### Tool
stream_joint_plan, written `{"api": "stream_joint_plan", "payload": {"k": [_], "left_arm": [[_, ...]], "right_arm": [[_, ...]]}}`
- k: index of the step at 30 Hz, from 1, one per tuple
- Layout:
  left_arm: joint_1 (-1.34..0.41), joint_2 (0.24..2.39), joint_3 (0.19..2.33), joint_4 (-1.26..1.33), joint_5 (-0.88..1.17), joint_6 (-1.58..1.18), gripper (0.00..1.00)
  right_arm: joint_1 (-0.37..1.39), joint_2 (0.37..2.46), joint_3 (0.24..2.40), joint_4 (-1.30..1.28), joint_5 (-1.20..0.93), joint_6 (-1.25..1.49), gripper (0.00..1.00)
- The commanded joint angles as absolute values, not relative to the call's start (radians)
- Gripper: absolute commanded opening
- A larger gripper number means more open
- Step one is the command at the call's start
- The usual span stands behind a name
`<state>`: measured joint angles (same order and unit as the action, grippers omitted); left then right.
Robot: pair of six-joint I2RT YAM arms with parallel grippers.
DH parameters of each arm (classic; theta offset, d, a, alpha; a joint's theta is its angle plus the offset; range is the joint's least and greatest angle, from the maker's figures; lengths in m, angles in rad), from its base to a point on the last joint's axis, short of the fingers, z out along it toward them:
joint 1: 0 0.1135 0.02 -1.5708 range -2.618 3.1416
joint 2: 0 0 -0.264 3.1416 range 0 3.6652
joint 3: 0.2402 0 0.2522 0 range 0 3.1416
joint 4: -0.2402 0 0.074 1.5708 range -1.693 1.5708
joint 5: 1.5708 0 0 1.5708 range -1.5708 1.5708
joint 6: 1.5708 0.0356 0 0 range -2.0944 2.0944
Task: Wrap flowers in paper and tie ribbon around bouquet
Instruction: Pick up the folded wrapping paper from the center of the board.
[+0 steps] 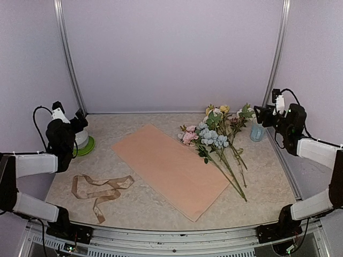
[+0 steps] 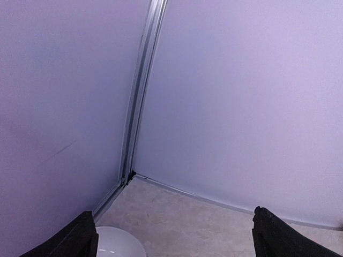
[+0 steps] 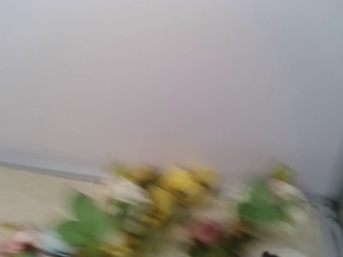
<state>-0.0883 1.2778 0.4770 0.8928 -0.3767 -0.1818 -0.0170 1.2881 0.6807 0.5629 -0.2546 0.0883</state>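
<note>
Flowers (image 1: 217,136): loose pastel bunch with long green stems, flat on counter (image 1: 268,176), just beside the right edge of the peach paper (image 1: 171,166). Ribbon (image 1: 102,190) curls left of paper. Right gripper (image 1: 260,114) hangs right of the blooms, open, though how far is unclear. Left gripper (image 2: 174,225) is wide, far left of paper.

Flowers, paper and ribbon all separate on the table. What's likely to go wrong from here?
1. The flowers lie loose and fanned beside the paper, not across it. A single grasp may miss some stems or scatter them.
2. A small pale-blue container stands close to the blooms, so a reach from the right might knock it.
3. The ribbon lies in twisted loops and could tangle when lifted.
</note>
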Motion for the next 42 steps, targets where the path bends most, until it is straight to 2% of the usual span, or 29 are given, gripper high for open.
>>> {"api": "stream_joint_plan", "payload": {"k": [1, 6, 7, 9, 11, 17, 22, 30, 34, 38, 40, 42], "left_arm": [[-0.279, 1.219, 0.601, 0.558, -0.495, -0.223, 0.97], [-0.539, 1.158, 0.666, 0.312, -0.581, -0.211, 0.97], [-0.580, 1.142, 0.668, 0.273, -0.582, -0.218, 0.97], [-0.637, 1.095, 0.668, 0.194, -0.577, -0.258, 0.97], [-0.651, 1.040, 0.660, 0.105, -0.537, -0.331, 0.97], [-0.708, 0.952, 0.592, 0.007, -0.422, -0.451, 0.95], [-0.738, 1.013, 0.621, -0.042, -0.413, -0.459, 0.96], [-0.738, 1.044, 0.630, -0.041, -0.399, -0.442, 0.97], [-0.738, 1.047, 0.625, -0.023, -0.399, -0.436, 0.98], [-0.738, 1.046, 0.635, -0.032, -0.413, -0.423, 0.98], [-0.737, 1.040, 0.635, -0.033, -0.426, -0.415, 0.99], [-0.736, 1.036, 0.637, -0.032, -0.433, -0.408, 0.99]], "right_arm": [[0.200, 1.278, 0.857, 0.083, -0.374, 0.177, 0.68], [0.664, 1.457, 1.052, -0.311, -0.198, 0.120, 0.69], [0.740, 1.504, 1.096, -0.398, -0.150, 0.132, 0.72], [0.870, 1.584, 1.175, -0.543, -0.057, 0.164, 0.81], [0.978, 1.661, 1.231, -0.659, -0.044, 0.190, 0.98], [1.204, 1.883, 1.353, -0.903, -0.033, 0.262, 1.00], [1.277, 1.953, 1.375, -1.010, -0.008, 0.292, 1.00], [1.280, 1.967, 1.370, -1.119, 0.128, 0.306, 0.90], [1.279, 1.984, 1.390, -1.056, 0.171, 0.237, 0.75], [1.279, 1.993, 1.385, -0.991, 0.171, 0.149, 0.73], [1.279, 2.000, 1.382, -0.976, 0.179, 0.113, 0.64], [1.278, 2.010, 1.392, -0.971, 0.190, 0.095, 0.48]]}}
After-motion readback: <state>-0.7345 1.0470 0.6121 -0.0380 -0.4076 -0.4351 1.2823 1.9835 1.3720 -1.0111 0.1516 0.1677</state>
